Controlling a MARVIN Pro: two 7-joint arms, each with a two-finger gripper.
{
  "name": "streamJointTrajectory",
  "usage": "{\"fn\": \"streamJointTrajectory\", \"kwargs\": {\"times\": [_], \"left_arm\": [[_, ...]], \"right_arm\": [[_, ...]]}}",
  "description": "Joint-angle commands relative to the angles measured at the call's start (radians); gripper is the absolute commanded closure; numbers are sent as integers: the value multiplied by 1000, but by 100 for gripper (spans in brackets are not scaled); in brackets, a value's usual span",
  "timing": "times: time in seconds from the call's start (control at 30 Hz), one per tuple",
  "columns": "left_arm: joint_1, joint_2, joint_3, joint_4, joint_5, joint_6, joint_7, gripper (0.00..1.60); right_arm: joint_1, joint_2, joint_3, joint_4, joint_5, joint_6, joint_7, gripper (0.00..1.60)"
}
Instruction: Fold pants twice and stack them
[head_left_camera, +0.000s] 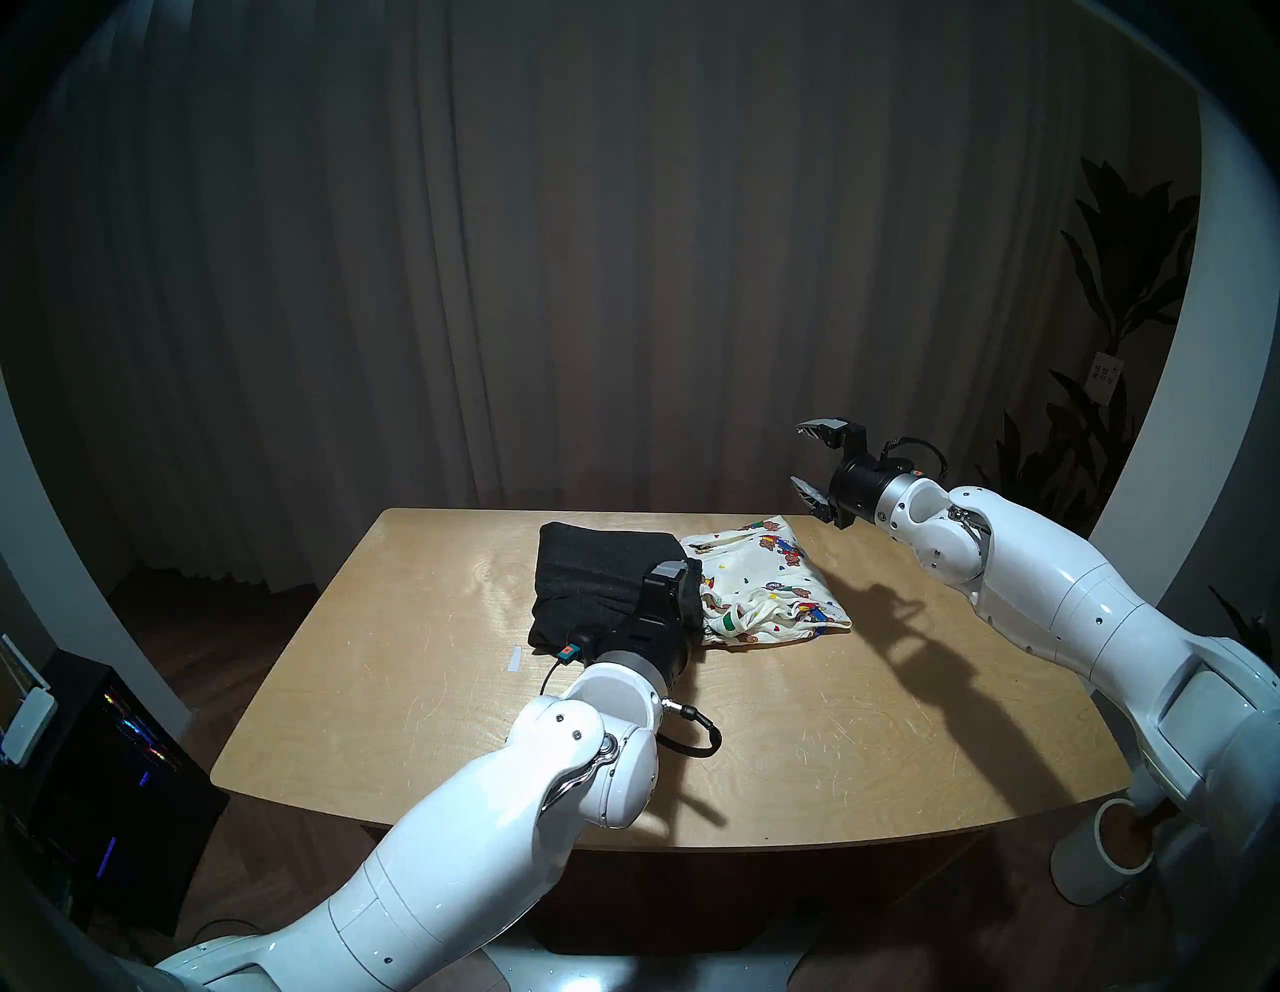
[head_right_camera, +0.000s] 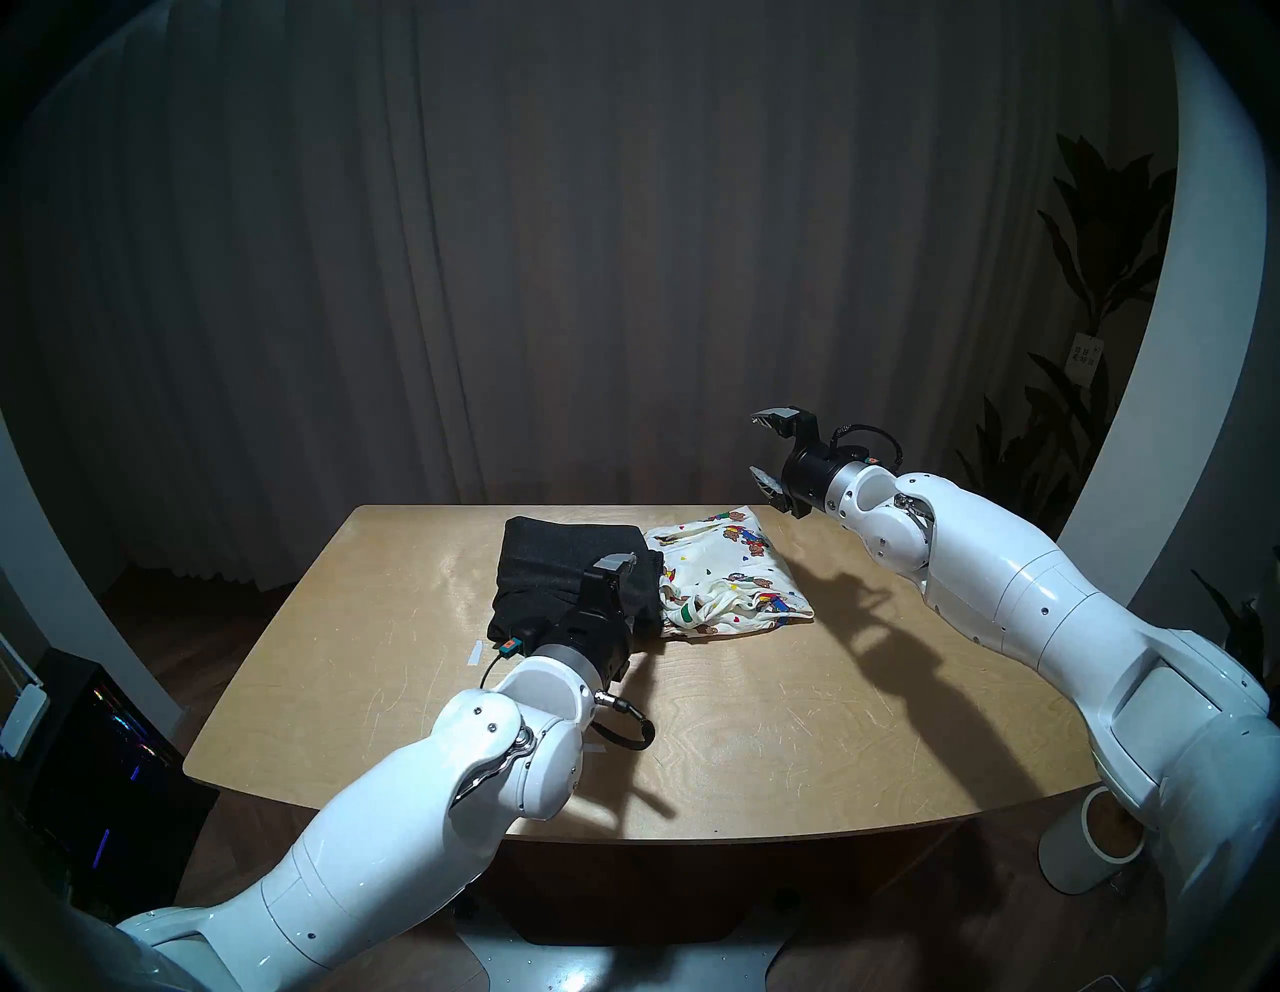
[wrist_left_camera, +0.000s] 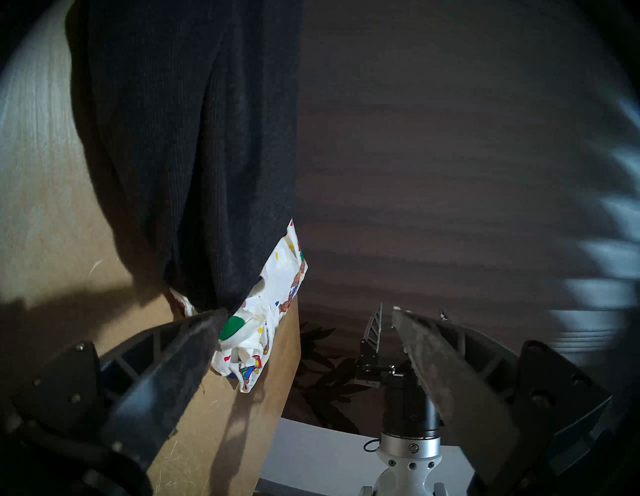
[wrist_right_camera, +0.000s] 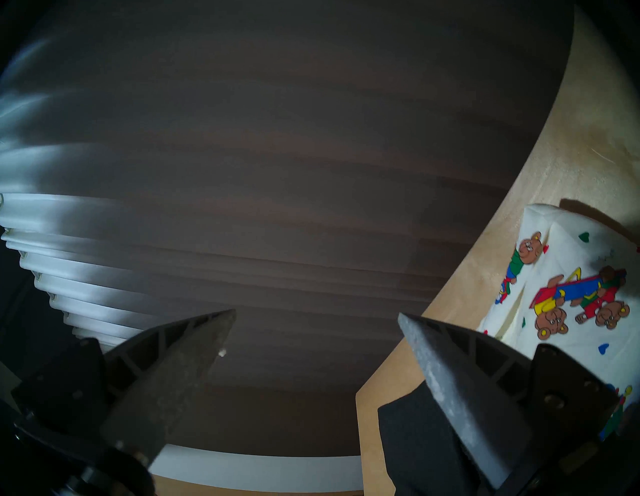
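Note:
The charcoal-black pants (head_left_camera: 596, 582) (head_right_camera: 561, 568) lie folded at the table's far middle. Their right edge overlaps the cream teddy-bear pants (head_left_camera: 769, 589) (head_right_camera: 734, 575), which lie folded and a little rumpled beside them. My left gripper (head_left_camera: 682, 589) (wrist_left_camera: 308, 315) is open at the black pair's near right corner. Its fingertips (wrist_left_camera: 211, 322) are in the air above the cloths; nothing is between the jaws. My right gripper (head_left_camera: 802, 457) (wrist_right_camera: 315, 317) hangs open and empty above the far right corner, beyond the cream pants (wrist_right_camera: 571, 277).
The wooden table (head_left_camera: 831, 727) has a small white tape mark (head_left_camera: 514, 658) near the left. A white cylinder (head_left_camera: 1101, 859) stands on the floor at the right, a dark computer case (head_left_camera: 104, 762) at the left. Curtains hang behind, and a plant (head_left_camera: 1122, 277) is at the back right.

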Motion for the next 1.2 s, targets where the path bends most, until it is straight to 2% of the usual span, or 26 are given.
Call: {"fn": "streamJointTrajectory", "kwargs": {"times": [0.0,0.17,0.23,0.3,0.33,0.53,0.57,0.6,0.7,0.87,0.97,1.17], "left_arm": [[87,108,-34,-88,-53,56,-32,0],[98,143,-40,-94,-81,107,-48,0],[93,145,-37,-90,-85,126,-54,0],[85,142,-37,-81,-91,141,-59,0],[77,136,-35,-74,-89,146,-61,0],[38,83,-27,-9,-111,172,-78,0],[33,80,-25,3,-111,178,-80,0],[25,76,-22,25,-110,184,-81,0],[7,66,-17,71,-111,209,-101,0],[-26,32,-3,153,-110,250,-148,0],[-44,-6,10,228,-102,266,-209,0],[-66,-66,39,264,-66,241,-263,0]], "right_arm": [[-77,105,11,-104,72,-8,-60,0],[-135,165,58,-156,117,-13,-88,0],[-153,178,82,-162,129,-8,-90,0],[-178,218,97,-187,143,-6,-93,0],[-191,208,117,-170,142,-5,-100,0],[-267,292,147,-186,160,3,-127,0],[-276,282,155,-170,152,2,-131,0],[-294,310,149,-185,158,4,-130,0],[-333,333,160,-190,169,16,-132,0],[-393,390,156,-237,189,43,-101,0],[-428,426,147,-280,205,50,-52,0],[-444,421,142,-289,196,32,-12,0]]}}
